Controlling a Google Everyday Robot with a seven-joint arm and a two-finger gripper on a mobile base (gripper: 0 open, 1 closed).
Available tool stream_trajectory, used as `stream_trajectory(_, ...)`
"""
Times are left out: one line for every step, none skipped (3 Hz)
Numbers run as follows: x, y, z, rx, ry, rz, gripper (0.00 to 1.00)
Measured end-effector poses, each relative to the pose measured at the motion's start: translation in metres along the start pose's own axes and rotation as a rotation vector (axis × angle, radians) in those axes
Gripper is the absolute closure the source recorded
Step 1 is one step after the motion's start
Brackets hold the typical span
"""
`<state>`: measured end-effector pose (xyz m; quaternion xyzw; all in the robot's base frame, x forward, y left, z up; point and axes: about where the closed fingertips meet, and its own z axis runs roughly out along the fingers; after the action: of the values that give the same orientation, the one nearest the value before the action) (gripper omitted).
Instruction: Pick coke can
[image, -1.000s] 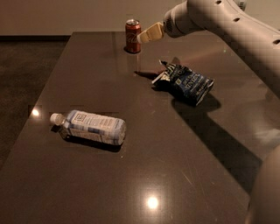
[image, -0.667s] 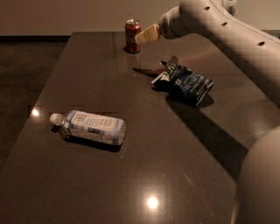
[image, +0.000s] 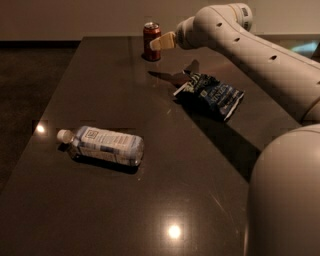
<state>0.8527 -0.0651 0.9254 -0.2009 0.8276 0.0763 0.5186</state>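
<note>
The coke can (image: 151, 39) is red with a silver top and stands upright at the far edge of the dark table (image: 100, 90). My gripper (image: 161, 43) reaches in from the right on the white arm (image: 240, 45). Its beige tip is right beside the can's right side, at about mid-height, and overlaps the can's edge in this view. I cannot see whether it touches the can.
A dark blue snack bag (image: 212, 95) lies right of centre, below the arm. A clear plastic bottle (image: 102, 145) with a white cap lies on its side at the left. The arm's large white elbow (image: 285, 195) fills the lower right corner.
The gripper has moved left, closing the gap to the can's right side. The arm's elbow has swung further into the lower right. The can, bag and bottle have not moved.
</note>
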Motion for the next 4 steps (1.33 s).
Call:
stream_trajectory(-0.002,0.002,0.018,-0.001,-0.064,0.032,0.00)
stream_trajectory(-0.005,0.009,0.034,-0.016,-0.106,0.055,0.00)
stream_trajectory(-0.006,0.014,0.047,-0.030,-0.119,0.064,0.00)
stream_trajectory(-0.006,0.022,0.058,-0.046,-0.122,0.068,0.00)
